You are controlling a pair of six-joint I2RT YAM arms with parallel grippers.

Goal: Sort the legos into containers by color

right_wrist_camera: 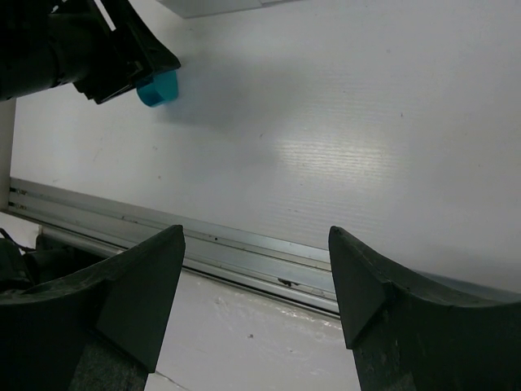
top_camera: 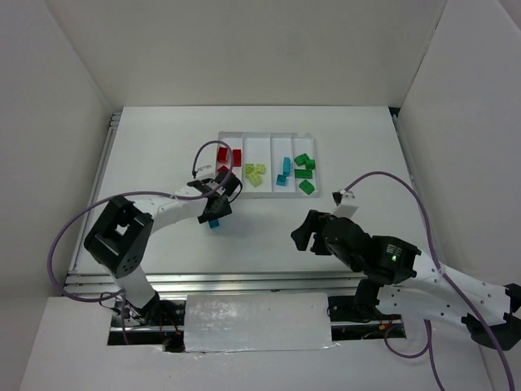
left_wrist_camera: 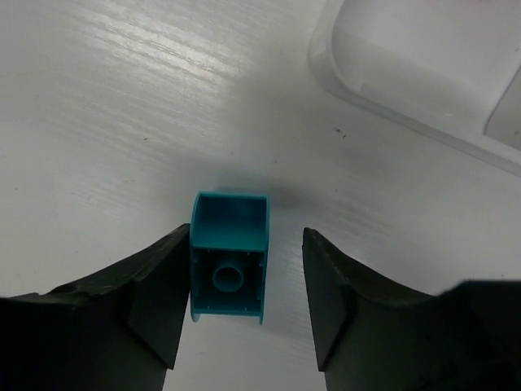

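A cyan brick lies on the table with its hollow underside toward the left wrist camera. My left gripper is open around it; the left finger touches the brick and a gap remains at the right finger. From above, the brick sits just under the left gripper, near the white tray. The tray's compartments hold red bricks, yellow-green bricks, cyan bricks and green bricks. My right gripper is open and empty; it also shows in the right wrist view.
The tray's near corner lies up and right of the left gripper. A metal rail runs along the table's near edge, below the right gripper. White walls enclose the table on three sides.
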